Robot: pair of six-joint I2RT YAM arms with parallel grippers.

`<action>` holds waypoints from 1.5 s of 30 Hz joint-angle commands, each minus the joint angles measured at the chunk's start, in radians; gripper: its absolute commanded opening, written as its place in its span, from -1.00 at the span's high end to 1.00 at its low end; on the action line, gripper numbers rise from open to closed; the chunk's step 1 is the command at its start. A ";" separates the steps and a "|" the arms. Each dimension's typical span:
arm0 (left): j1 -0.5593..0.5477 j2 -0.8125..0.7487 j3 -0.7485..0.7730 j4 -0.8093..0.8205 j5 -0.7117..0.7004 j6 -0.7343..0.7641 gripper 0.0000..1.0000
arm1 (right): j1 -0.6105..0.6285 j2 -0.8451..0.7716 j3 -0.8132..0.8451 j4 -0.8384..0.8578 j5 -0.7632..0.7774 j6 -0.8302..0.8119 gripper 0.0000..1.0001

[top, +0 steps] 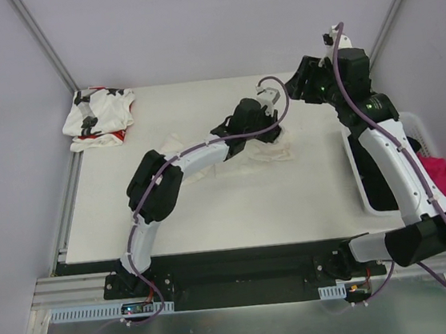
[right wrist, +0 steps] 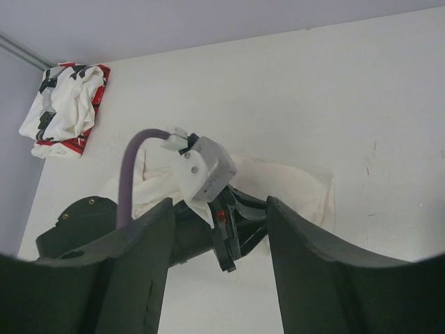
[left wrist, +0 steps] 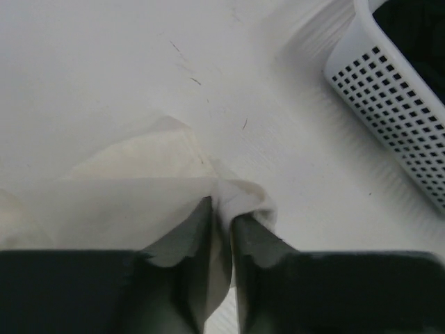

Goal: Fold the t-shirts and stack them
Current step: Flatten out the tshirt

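A cream-white t-shirt [top: 279, 152] lies bunched in the middle of the table. My left gripper [left wrist: 221, 209] is shut on a raised fold of it, with cloth pinched between the dark fingers [left wrist: 184, 240]. From above, the left gripper [top: 274, 131] sits at the shirt's far side. The right gripper [top: 297, 83] hovers open behind it with nothing between its fingers [right wrist: 142, 264]. Its wrist view looks down on the left wrist [right wrist: 205, 167] and the cream shirt [right wrist: 299, 188]. A folded white t-shirt with black stars and red marks [top: 98, 117] rests at the far left corner [right wrist: 66, 108].
A white perforated basket [top: 359, 169] stands at the table's right edge, close to the left gripper's right side [left wrist: 396, 97]. A pink cloth [top: 441, 174] lies in the basket. A metal frame rail [top: 67, 202] runs along the left edge.
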 commanded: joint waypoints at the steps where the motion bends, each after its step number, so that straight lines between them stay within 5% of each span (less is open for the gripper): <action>1: -0.024 0.045 0.037 -0.007 0.062 -0.026 0.47 | -0.028 -0.057 -0.014 0.020 -0.009 -0.005 -0.14; 2: -0.024 0.050 0.040 -0.009 0.070 -0.029 0.13 | -0.032 -0.067 -0.015 0.020 -0.009 -0.003 -0.15; 6: -0.025 0.062 0.055 -0.014 0.091 -0.015 -0.55 | -0.040 -0.088 -0.027 0.023 -0.006 -0.005 -0.14; 8: -0.027 0.048 0.066 -0.033 0.076 0.008 -0.64 | -0.051 -0.097 -0.034 0.021 -0.001 -0.005 -0.13; 20: 0.180 -0.246 0.019 -0.096 -0.099 0.146 -0.64 | -0.077 -0.078 -0.110 0.027 -0.087 0.018 0.20; 24: 0.228 -0.372 -0.095 -0.096 -0.171 0.170 -0.64 | -0.071 -0.044 -0.266 0.099 -0.162 0.096 0.22; 33: 0.239 -0.582 -0.326 -0.077 -0.412 0.186 -0.63 | 0.035 0.083 -0.400 0.184 -0.144 0.119 0.18; 45: 0.240 -0.656 -0.431 -0.052 -0.394 0.133 -0.61 | 0.078 0.288 -0.313 0.242 -0.169 0.139 0.22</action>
